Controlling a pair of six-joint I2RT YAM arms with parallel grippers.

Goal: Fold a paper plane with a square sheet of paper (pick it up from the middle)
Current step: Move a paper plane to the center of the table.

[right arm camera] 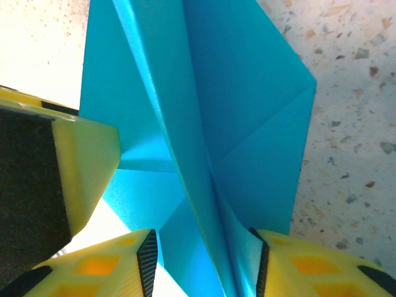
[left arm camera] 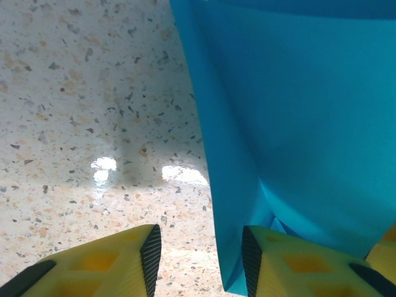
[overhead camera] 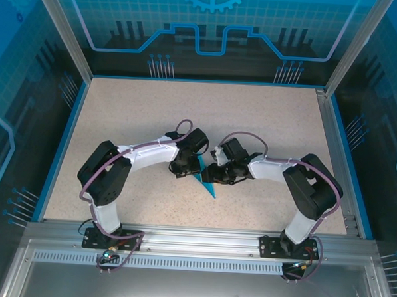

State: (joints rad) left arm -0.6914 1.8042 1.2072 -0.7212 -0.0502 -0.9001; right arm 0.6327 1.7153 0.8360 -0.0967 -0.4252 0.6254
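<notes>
on open table (overhead camera: 127,118) | left fingers (left arm camera: 281,263) apart, paper plane (left arm camera: 297,124) edge beside one | right fingers (right arm camera: 315,269) apart astride crease

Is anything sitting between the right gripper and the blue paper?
Nothing visible does. A raised fold of the paper stands between the spread fingers of the right gripper, with nothing else in that gap.

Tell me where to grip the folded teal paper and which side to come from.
Take the paper plane by its raised centre ridge, coming from above with jaws either side. The ridge stands up from the table; the flaps beside it seem to lie flat, offering nothing to pinch. The right gripper straddles it, jaws apart.
</notes>
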